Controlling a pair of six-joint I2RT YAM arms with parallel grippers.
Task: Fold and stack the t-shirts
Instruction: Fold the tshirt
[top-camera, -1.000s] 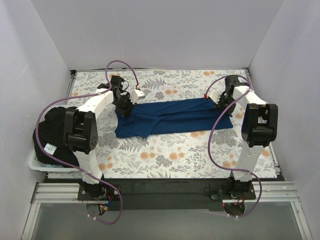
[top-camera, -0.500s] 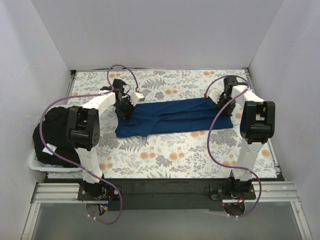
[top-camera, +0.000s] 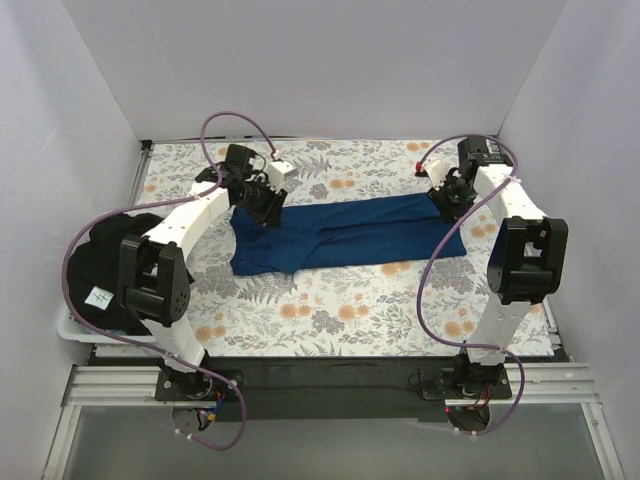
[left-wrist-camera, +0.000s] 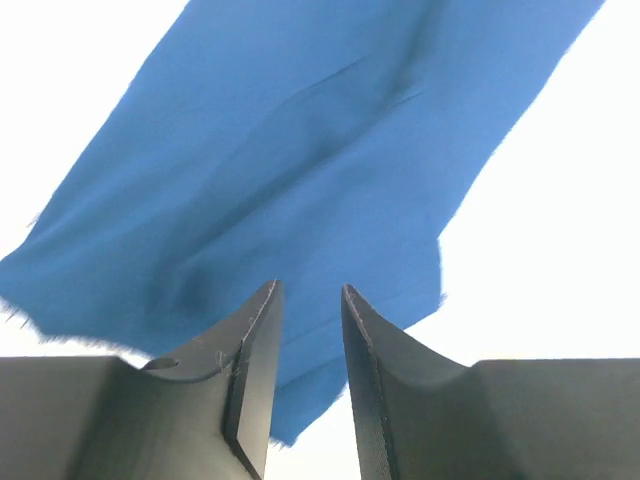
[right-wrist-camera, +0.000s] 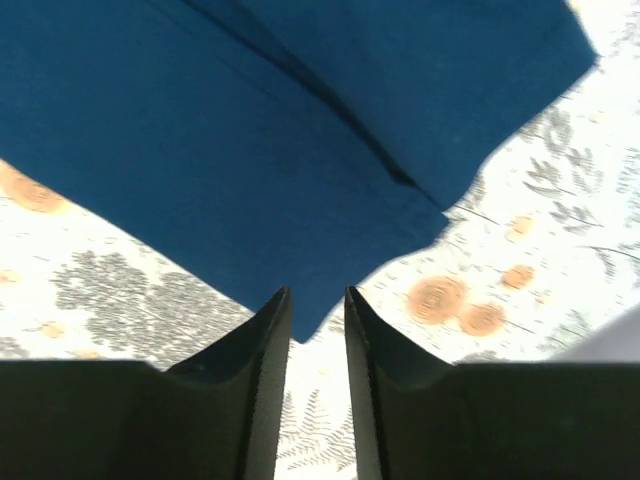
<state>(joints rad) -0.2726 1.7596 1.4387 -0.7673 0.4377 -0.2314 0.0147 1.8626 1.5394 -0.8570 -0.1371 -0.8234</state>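
A dark royal blue t-shirt, folded into a long strip, lies flat across the floral cloth. Over its left end hovers my left gripper, open. In the left wrist view the shirt lies beyond the gripper, with nothing between the fingers. My right gripper is open above the strip's right end. The right wrist view shows the shirt's corner just past the gripper. A black t-shirt with a white tag is heaped at the left.
The black heap sits in a white bin at the table's left edge, close to the left arm's elbow. White walls close in the table on three sides. Purple cables loop over both arms.
Both grippers have gone from shut to open, letting go of the blue shirt's ends. Both have lifted and the left has moved to the right. The shirt stays flat.
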